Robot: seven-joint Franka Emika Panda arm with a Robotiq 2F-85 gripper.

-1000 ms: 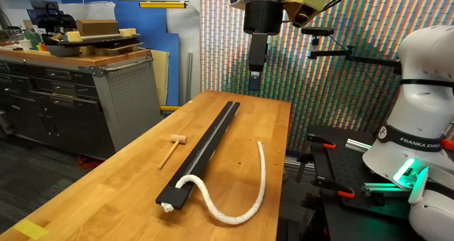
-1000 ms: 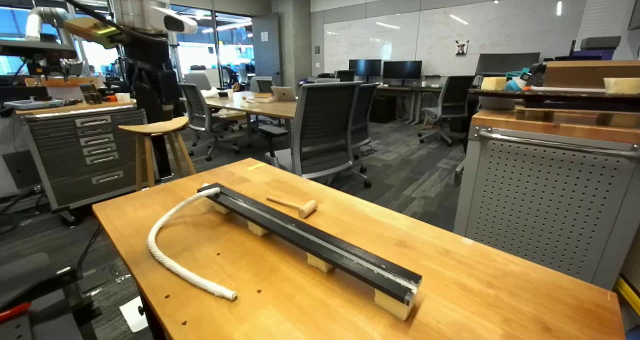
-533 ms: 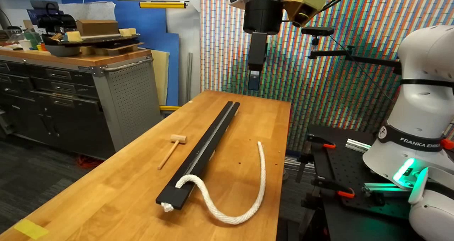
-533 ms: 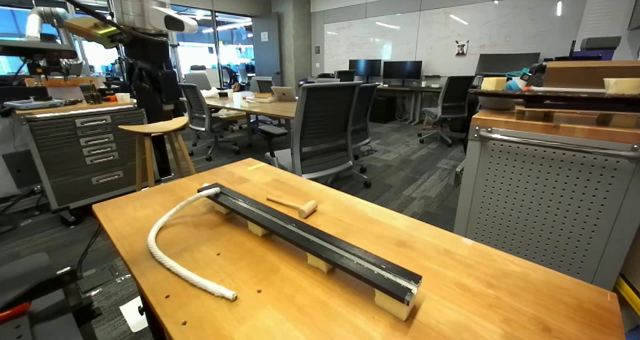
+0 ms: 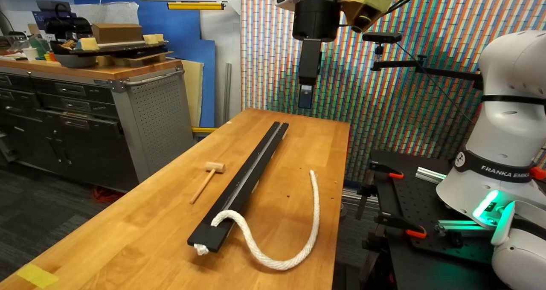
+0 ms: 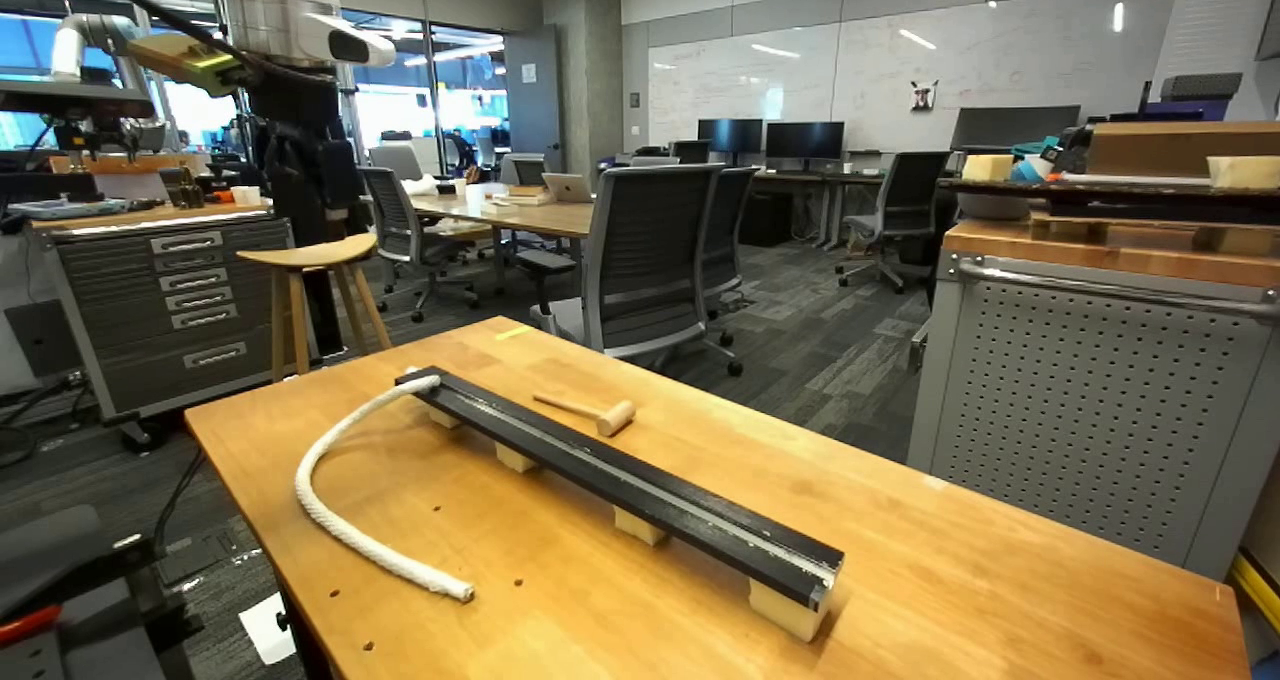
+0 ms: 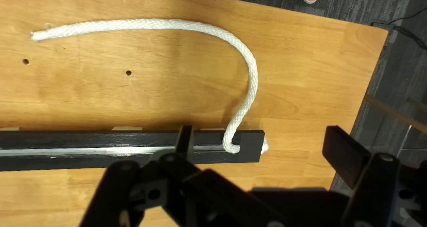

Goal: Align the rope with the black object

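The white rope lies in a curve on the wooden table, also in an exterior view and the wrist view. One end bends into the slot of the black bar beside its end block; the other end lies loose on the table. A white frayed tuft sticks out of that bar end. The bar also shows in an exterior view. My gripper is open and empty, fingers wide apart, high above the table in an exterior view.
A small wooden mallet lies beside the bar, opposite the rope's loose part. Pale blocks hold the bar above the table. Clamps sit on the robot's black stand. The table edge runs close to the rope's curve.
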